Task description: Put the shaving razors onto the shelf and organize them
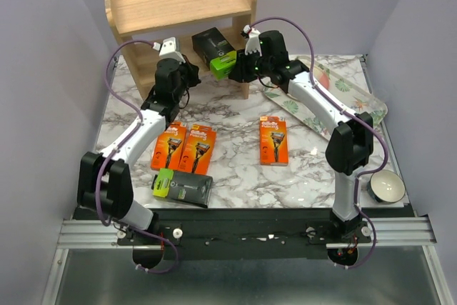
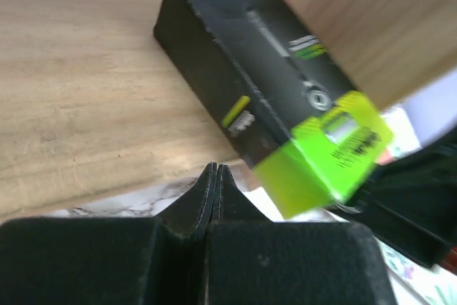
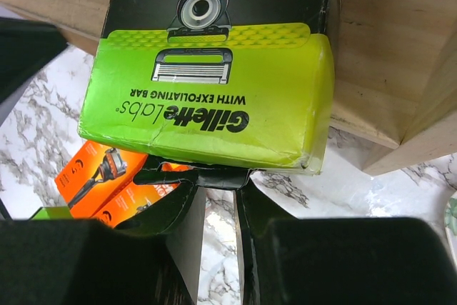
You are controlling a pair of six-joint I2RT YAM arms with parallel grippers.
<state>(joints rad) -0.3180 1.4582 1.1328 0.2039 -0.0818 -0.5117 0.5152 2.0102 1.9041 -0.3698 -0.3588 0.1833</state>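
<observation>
R gripper [image 3: 214, 187], upper ctr of the top view, is part open, fingertips against the lime-green end of a dark pack [image 1: 216, 49]. The pack sits tilted at the mouth of the shelf [image 1: 178, 1] lower tier, black end inside, green end sticking out toward the front, next to the right side panel. L gripper [image 2: 216, 175] is clenched w/ nothing in it, fingers pressed together, just left of that pack and not touching it. On the table [image 1: 235, 176], left orange pack [image 1: 168, 146] and mid orange pack [image 1: 198, 149] lie flat side by side left of ctr. Right orange pack [image 1: 273, 142] lies apart, right of ctr. 2nd dark pack [image 1: 183, 186] lies flat at lower left, just below the orange pair, green end to the left. Floral tray [image 1: 360, 98] at right, under the R arm; bowl [image 1: 386, 187] at lower right.
</observation>
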